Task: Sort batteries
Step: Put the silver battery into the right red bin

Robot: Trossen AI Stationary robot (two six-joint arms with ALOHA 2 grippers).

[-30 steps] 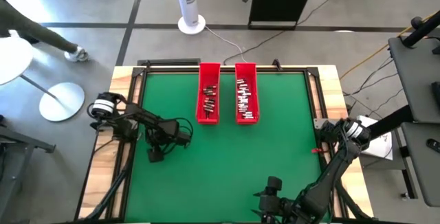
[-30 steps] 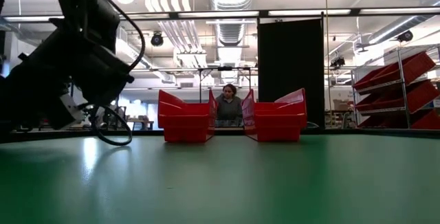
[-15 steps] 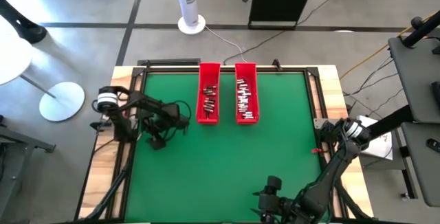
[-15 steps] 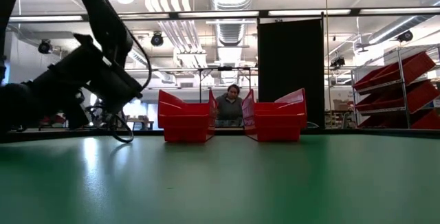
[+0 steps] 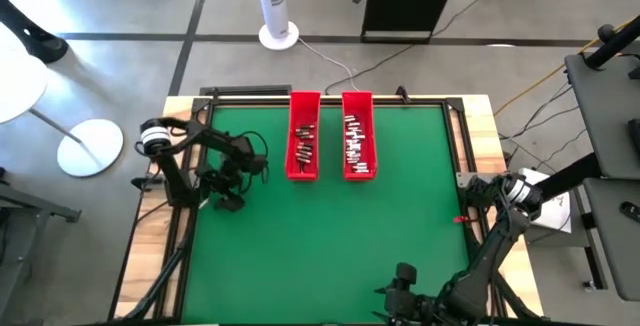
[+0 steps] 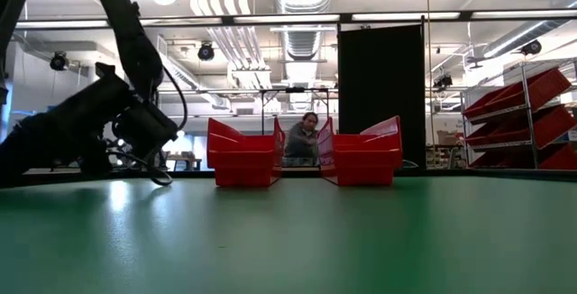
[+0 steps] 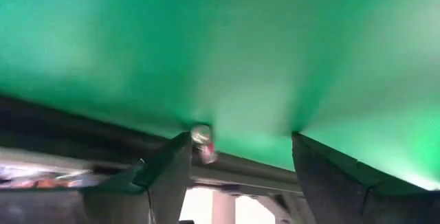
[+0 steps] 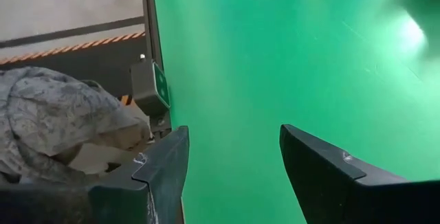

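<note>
We see that the left gripper [image 5: 228, 198] has stayed near the left edge of the mat during the last second, shifting only a little. Its fingers [image 7: 168, 176] stand apart, and we see nothing between them. A small shiny roller-like part sits by the inner side of one finger in the left wrist view; we cannot tell what it is. The right gripper [image 5: 400, 291] is low at the bottom edge of the high view, a little lower in the frame than before, with its fingers [image 8: 161, 172] apart and empty over the green.

The batteries [image 5: 304, 146] lie in the left red tray [image 5: 304, 172] and the right red tray [image 5: 358, 172], in the upper middle of the high view, and what may be a loose one shows at the mat's left edge. We judge that sorting is finished or nearly so, and that the right arm is standing still.

The green mat [image 5: 330, 236] is mostly bare and smooth and sits in a wooden table frame [image 5: 150, 256]. Beyond, in the low view, a person [image 6: 302, 139] sits between the two trays, red shelf bins [image 6: 518, 105] stand at the right, and a white tower fan [image 5: 275, 6] stands at the top of the high view.
</note>
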